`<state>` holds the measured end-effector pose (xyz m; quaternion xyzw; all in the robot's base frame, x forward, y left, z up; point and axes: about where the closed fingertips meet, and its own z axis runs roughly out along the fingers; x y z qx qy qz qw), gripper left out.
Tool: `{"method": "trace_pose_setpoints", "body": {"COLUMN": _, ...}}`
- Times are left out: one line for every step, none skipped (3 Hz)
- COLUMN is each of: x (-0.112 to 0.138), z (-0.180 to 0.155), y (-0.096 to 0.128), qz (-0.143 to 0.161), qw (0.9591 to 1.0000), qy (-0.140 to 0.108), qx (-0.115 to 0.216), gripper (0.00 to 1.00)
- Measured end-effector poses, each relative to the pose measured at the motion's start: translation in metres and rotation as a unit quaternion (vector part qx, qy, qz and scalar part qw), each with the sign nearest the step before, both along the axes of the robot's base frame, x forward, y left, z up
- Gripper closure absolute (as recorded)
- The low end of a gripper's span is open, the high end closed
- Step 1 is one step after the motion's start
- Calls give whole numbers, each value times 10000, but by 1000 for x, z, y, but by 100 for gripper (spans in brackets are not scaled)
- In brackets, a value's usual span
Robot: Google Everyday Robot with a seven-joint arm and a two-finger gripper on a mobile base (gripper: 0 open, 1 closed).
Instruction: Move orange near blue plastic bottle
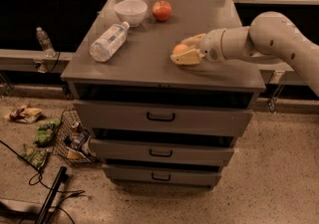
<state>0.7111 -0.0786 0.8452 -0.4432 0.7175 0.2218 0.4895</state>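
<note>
The orange (pixel 179 48) sits on the grey cabinet top (pixel 144 66), right of centre. My gripper (pixel 186 49) reaches in from the right, and its pale fingers (pixel 187 58) stand on either side of the orange, one nearer the front and one behind. The fingers look open around the fruit, which rests on the surface. The blue plastic bottle (pixel 107 43) lies on its side at the left of the top, its cap toward the bowl, well apart from the orange.
A white bowl (pixel 130 11) and a red apple (pixel 161 10) stand at the back of the top. A small clear bottle (pixel 44 41) stands on a ledge to the left. Snack bags (pixel 42 133) and cables lie on the floor at the left.
</note>
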Motion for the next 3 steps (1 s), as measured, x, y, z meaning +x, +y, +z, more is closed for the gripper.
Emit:
{"method": "trace_pose_setpoints", "body": {"x": 4, "z": 3, "y": 14, "qz": 153, "qw": 9998, "qy": -107, "qx": 56, "gripper": 70}}
{"method": "trace_pose_setpoints", "body": {"x": 17, "z": 22, "y": 57, "qz": 603, "qw": 9973, "qy": -347, "qx": 245, "gripper": 94}}
{"method": "trace_pose_setpoints", "body": {"x": 47, "z": 33, "y": 91, "qz": 721, "qw": 9950, "qy": -433, "qx": 534, "gripper": 100}}
